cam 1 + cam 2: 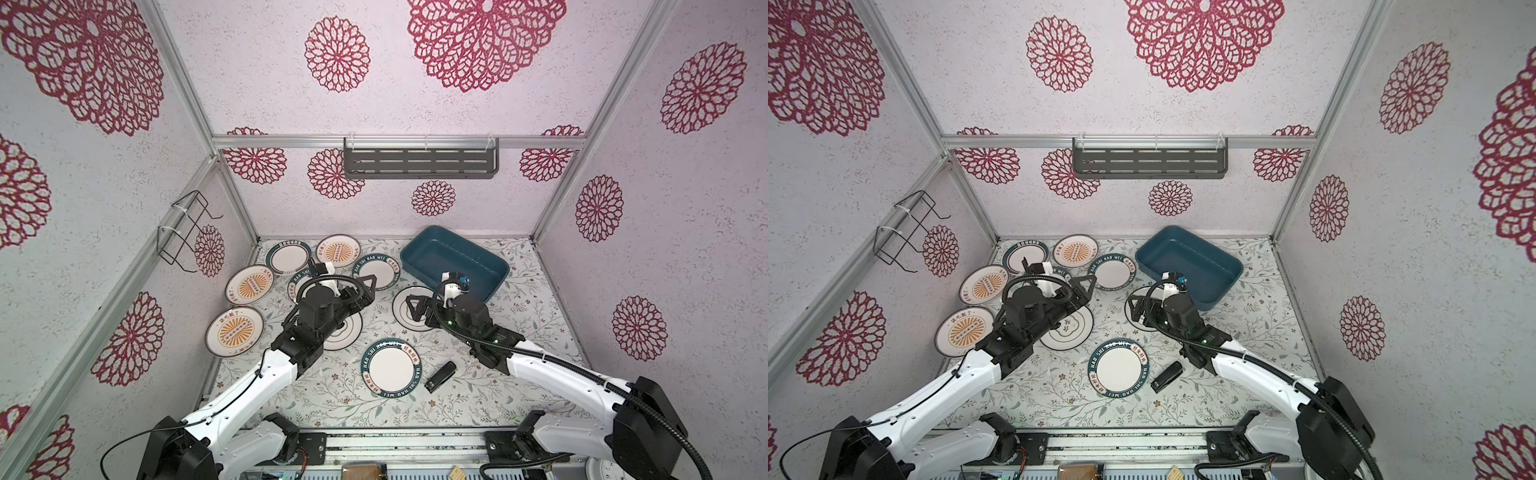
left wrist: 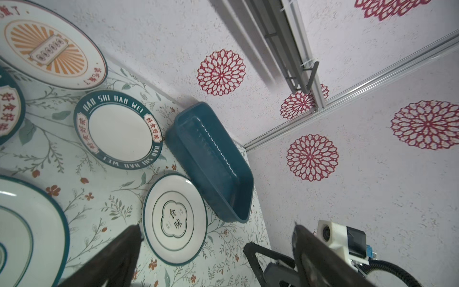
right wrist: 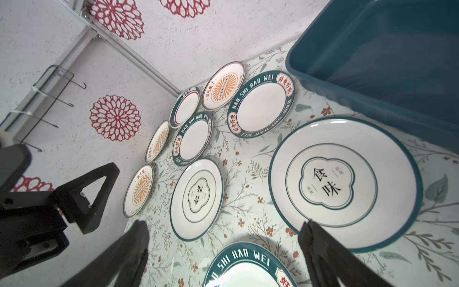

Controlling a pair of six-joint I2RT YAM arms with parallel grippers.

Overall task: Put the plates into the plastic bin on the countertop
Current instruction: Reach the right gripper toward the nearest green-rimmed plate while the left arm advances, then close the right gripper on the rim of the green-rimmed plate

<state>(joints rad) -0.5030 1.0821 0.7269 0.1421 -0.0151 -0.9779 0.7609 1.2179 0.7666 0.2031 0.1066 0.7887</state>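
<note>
Several white plates lie flat on the leafy countertop [image 1: 532, 291]: sunburst ones [image 1: 235, 331] at the left, lettered teal-rimmed ones [image 1: 392, 368] [image 1: 376, 272], and thin-ringed ones [image 1: 405, 309] [image 3: 345, 184]. The teal plastic bin [image 1: 453, 257] [image 1: 1187, 259] [image 2: 211, 159] stands empty at the back right. My left gripper [image 1: 365, 297] [image 2: 218, 227] hangs open and empty above the countertop between the plates. My right gripper [image 1: 415, 309] [image 3: 224, 223] is open and empty over a thin-ringed plate beside the bin. Another thin-ringed plate [image 1: 345, 330] is partly hidden under the left arm.
A black stapler-like object [image 1: 440, 376] [image 1: 1167, 376] lies beside the front lettered plate. A grey slotted shelf [image 1: 420, 162] hangs on the back wall and a black wire rack [image 1: 187, 232] on the left wall. The two grippers are close together mid-counter.
</note>
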